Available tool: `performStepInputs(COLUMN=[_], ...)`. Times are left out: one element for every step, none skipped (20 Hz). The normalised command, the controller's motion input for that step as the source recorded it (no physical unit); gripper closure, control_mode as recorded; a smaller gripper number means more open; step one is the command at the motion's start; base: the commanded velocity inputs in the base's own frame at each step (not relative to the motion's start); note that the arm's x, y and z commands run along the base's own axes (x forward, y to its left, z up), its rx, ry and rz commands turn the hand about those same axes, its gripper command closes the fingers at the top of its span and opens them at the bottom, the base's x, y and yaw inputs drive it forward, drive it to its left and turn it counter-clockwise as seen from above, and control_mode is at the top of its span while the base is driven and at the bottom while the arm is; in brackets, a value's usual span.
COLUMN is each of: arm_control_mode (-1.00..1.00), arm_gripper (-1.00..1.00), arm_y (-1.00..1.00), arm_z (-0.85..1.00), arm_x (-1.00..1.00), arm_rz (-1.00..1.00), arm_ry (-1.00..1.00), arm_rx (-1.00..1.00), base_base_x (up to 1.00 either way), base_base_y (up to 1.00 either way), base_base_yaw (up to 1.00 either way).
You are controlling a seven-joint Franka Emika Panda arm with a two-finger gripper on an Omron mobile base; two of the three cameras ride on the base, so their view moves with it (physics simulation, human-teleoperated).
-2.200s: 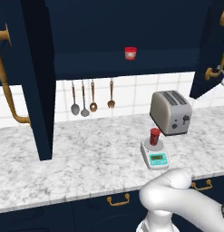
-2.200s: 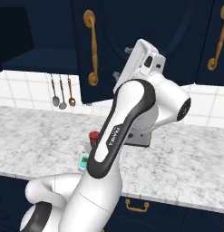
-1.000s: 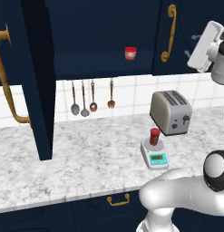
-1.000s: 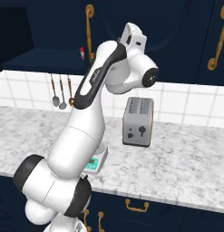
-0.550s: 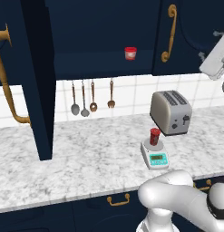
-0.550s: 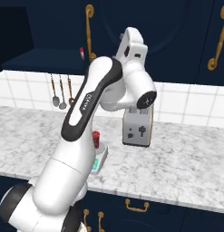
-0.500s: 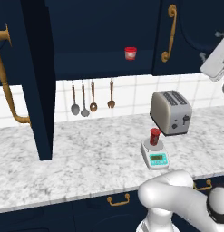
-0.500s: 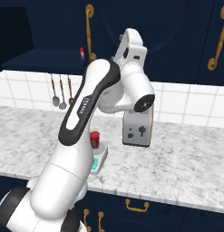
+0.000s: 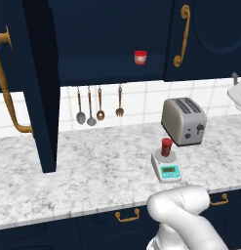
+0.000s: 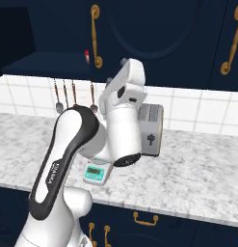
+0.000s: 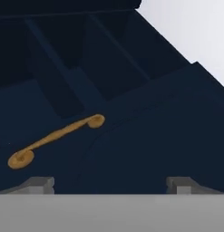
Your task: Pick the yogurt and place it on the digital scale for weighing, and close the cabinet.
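Yogurt (image 9: 166, 147) on digital scale (image 9: 166, 168); from the hand, brass handle (image 11: 56, 140).

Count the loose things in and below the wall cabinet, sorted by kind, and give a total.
Hanging metal utensils: 4
Cups, tall dark-red yogurt and short red-lidded white cup: 2
Silver toaster: 1
White digital scale with teal panel: 1
Total: 8

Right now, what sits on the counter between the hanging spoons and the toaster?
Nothing: in the left base view, between the hanging utensils and the toaster, only bare marble counter and white tiled wall show.
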Motion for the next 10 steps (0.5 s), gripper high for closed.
performStepInputs(arm_control_mode=[-1.0,-1.0,-1.0,-1.0,-1.0,-1.0,-1.0,-1.0,-1.0,-1.0], arm_gripper=[-1.0,-1.0,-1.0,-1.0,-1.0,-1.0,-1.0,-1.0,-1.0,-1.0], arm_y=[0.14,0.17,0.41,0.75,0.79,1.0,1.0,1.0,1.0,1.0], arm_z=[-0.71,-0.39,-0.16,-0.24,-0.34,-0.42,-0.61,-0.66,-0.66,-0.52], arm_x=[-1.0,-1.0,-1.0,-1.0,-1.0,-0.86,-0.61,-0.42,-0.41,-0.51], arm_rz=[-0.09,-0.1,-0.11,-0.12,-0.11,-0.11,-0.1,-0.08,-0.06,-0.04], arm_ry=[-0.3,-0.37,-0.36,-0.33,-0.32,-0.26,-0.21,-0.19,-0.2,-0.2], arm_rx=[0.27,0.35,0.42,0.37,0.36,0.3,0.23,0.11,0.0,0.0], base_base_x=[0.0,0.0,0.0,0.0,0.0,0.0,0.0,0.0,0.0,0.0], base_base_y=[0.0,0.0,0.0,0.0,0.0,0.0,0.0,0.0,0.0,0.0], base_base_yaw=[0.0,0.0,0.0,0.0,0.0,0.0,0.0,0.0,0.0,0.0])
